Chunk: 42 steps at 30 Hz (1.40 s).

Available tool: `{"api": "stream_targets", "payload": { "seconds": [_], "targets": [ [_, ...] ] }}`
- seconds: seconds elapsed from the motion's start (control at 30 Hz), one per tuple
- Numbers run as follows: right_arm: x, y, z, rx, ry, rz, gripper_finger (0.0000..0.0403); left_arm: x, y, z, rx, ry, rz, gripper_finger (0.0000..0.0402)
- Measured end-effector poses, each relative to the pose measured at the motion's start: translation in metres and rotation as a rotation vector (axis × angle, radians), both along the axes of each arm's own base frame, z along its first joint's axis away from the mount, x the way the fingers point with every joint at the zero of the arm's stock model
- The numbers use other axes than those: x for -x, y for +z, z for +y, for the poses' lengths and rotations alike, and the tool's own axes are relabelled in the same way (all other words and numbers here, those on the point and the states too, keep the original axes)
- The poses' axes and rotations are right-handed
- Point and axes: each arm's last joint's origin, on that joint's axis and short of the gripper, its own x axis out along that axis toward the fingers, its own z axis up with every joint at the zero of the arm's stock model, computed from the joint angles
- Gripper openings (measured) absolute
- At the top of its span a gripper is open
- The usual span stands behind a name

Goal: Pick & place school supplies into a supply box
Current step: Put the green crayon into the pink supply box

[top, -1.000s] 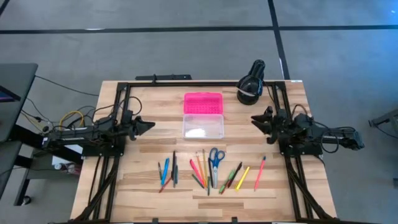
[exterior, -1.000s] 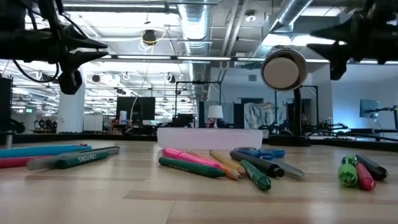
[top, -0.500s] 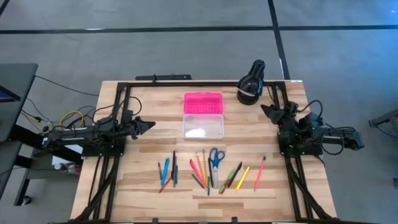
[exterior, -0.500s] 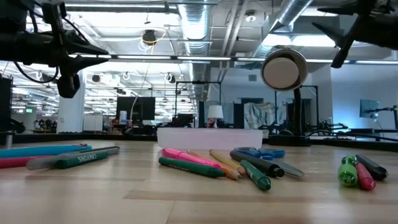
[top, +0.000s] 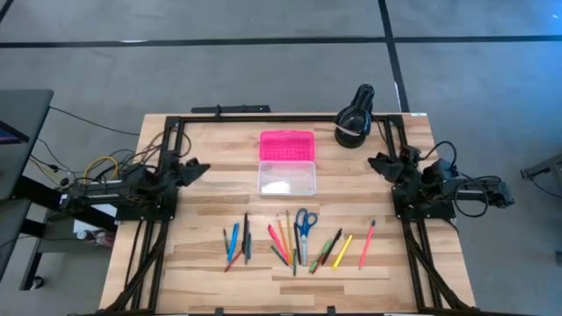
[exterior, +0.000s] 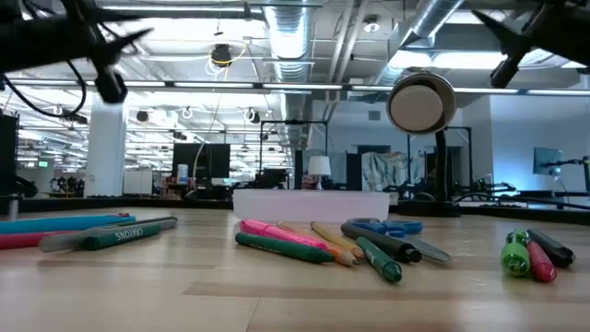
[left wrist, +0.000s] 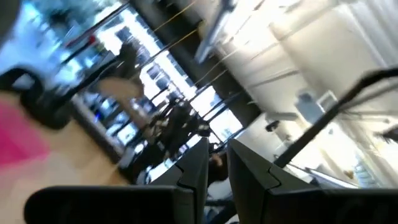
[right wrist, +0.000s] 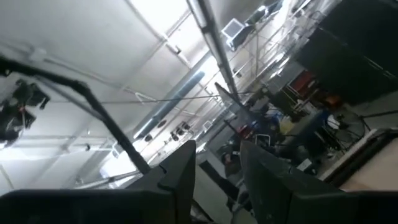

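Supply box (top: 287,162) mid-table, supplies (top: 295,237) in front, black round device (top: 354,120) behind. Left gripper (top: 198,168) & right gripper (top: 376,161) flank it, jaws slightly apart, holding nothing.

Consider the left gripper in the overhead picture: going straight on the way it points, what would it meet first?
The left gripper points across the table toward the pink lid of the box. That is probably first, though its wrist view tilts upward, so it may pass above.

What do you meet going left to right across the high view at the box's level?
Left end effector → supply box → right end effector.
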Motion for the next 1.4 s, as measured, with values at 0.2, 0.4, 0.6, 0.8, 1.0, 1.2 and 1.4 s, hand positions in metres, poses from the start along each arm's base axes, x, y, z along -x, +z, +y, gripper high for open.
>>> {"api": "stream_targets", "payload": {
  "seconds": [0.2, 0.4, 0.6, 0.8, 1.0, 1.2, 1.4],
  "targets": [
    [0.008, 0.037, 0.004, 0.193, -0.064, -0.056, 0.0121, 0.015, 0.043, -0.002, -0.204, 0.070, -0.096, 0.0054],
    [-0.004, 0.069, 0.009, 0.321, -0.087, -0.005, 0.0121, 0.009, 0.070, -0.003, -0.285, 0.054, -0.077, 0.0054],
    [-0.042, 0.088, 0.014, 0.358, -0.030, 0.277, 0.0121, -0.031, 0.081, -0.004, -0.319, -0.102, 0.156, 0.0054],
    [-0.077, 0.105, 0.023, 0.450, 0.037, 0.533, 0.0121, -0.071, 0.091, -0.012, -0.355, -0.429, 0.572, 0.0054],
    [-0.106, 0.113, 0.034, 0.517, 0.090, 0.657, 0.0121, -0.088, 0.080, -0.033, -0.431, -0.622, 1.068, 0.0054],
    [-0.117, 0.111, 0.044, 0.549, 0.125, 0.669, 0.0121, -0.105, 0.054, -0.070, -0.691, -0.741, 1.240, 0.0054],
    [-0.118, 0.109, 0.051, 0.552, 0.135, 0.677, 0.0121, -0.121, 0.020, -0.107, -1.050, -0.748, 1.338, 0.0054]
  ]
}}
